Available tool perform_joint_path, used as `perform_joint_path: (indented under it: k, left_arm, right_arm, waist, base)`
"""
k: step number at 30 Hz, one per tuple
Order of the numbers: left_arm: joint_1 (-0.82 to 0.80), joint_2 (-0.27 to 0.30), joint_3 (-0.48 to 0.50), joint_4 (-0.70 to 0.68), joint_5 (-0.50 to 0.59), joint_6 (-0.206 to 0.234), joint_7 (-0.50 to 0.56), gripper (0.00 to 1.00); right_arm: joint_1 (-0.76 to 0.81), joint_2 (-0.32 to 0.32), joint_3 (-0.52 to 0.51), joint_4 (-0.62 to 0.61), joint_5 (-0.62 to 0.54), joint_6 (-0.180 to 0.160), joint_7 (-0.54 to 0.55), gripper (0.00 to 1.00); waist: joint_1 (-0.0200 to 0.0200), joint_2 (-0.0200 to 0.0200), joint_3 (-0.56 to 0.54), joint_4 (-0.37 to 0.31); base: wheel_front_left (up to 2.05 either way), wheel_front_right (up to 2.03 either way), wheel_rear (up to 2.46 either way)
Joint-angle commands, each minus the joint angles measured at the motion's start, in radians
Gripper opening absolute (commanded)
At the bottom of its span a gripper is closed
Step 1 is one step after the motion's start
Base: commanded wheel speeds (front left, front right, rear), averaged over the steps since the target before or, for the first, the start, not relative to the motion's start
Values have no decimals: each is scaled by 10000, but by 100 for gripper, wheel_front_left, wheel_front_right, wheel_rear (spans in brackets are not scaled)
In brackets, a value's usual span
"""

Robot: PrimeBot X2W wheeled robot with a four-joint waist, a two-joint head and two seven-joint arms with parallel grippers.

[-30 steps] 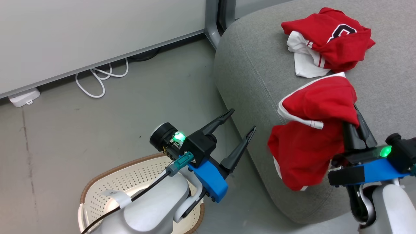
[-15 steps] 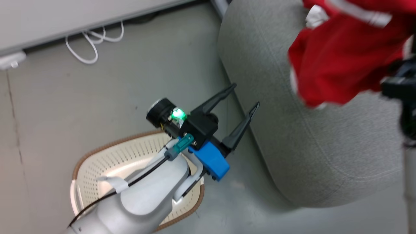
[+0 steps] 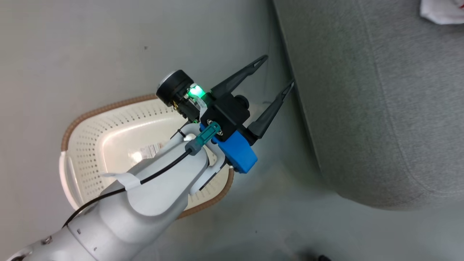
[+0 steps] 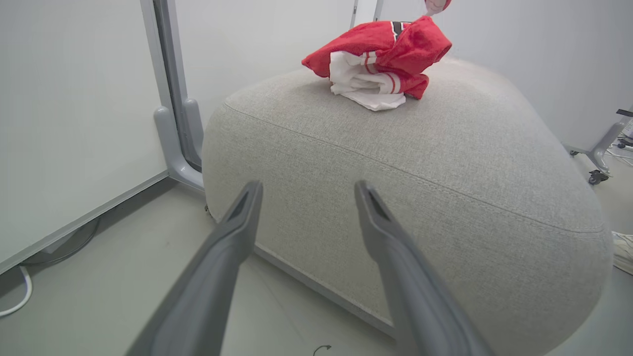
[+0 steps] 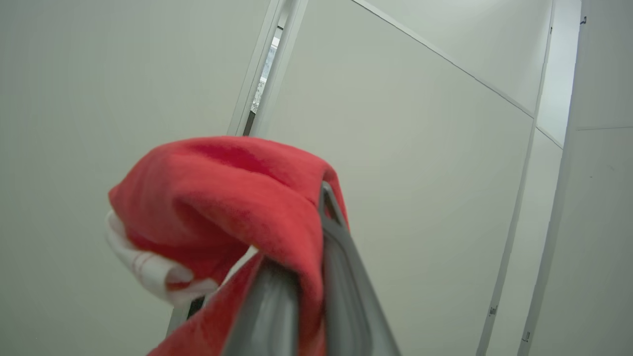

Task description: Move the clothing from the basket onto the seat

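The basket (image 3: 76, 123), cream with a brown rim, stands on the floor; its bare bottom shows a sticker, and my left arm covers part of it. Above its far rim my left gripper (image 3: 279, 70) is open and holds nothing. In the left wrist view this left gripper (image 4: 307, 187) points at the side of the grey seat (image 4: 445, 163). A red and white heap of clothing (image 4: 381, 59) lies on top of the seat. My right gripper (image 5: 311, 217) is shut on a red garment (image 5: 222, 188) with white trim, held up in the air before a pale wall.
The seat (image 3: 380, 108) fills the right of the head view, and a white scrap of cloth (image 3: 442, 12) lies at its top corner. White wall panels and a grey post (image 4: 170, 123) stand behind the seat. A wheeled stand (image 4: 601, 158) is at the far right.
The head camera has tilted down, so the basket now sits higher in that view. The right gripper and its red garment have risen out of the head view. The left gripper stays open.
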Motion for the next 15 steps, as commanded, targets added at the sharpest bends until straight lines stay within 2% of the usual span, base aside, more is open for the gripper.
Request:
perform_joint_path:
  k: [1, 3, 9, 15]
  left_arm:
    - [-289, 46, 17, -18, 70, -28, 13, 100]
    - [-340, 44, 12, -19, 83, -36, 20, 100]
    - [-597, -42, -48, -43, 166, -40, 49, 100]
    - [-885, 48, -29, -80, 196, -48, 66, 100]
  right_arm:
    - [-576, -494, -143, 599, 90, 5, -3, 0]
    - [-761, -657, -217, 859, 159, 5, -3, 0]
    - [-1005, -1189, -444, 2637, 104, 5, -3, 0]
    - [-490, -875, -652, 4498, -136, 5, -4, 0]
  waist:
    - [-2, 0, 679, 117]
    - [-2, 0, 790, 132]
    - [-2, 0, 1318, 255]
    - [-2, 0, 1654, 331]
  base:
    - [0, 0, 0]
    - [0, 0, 0]
    - [0, 0, 0]
    - [0, 0, 0]
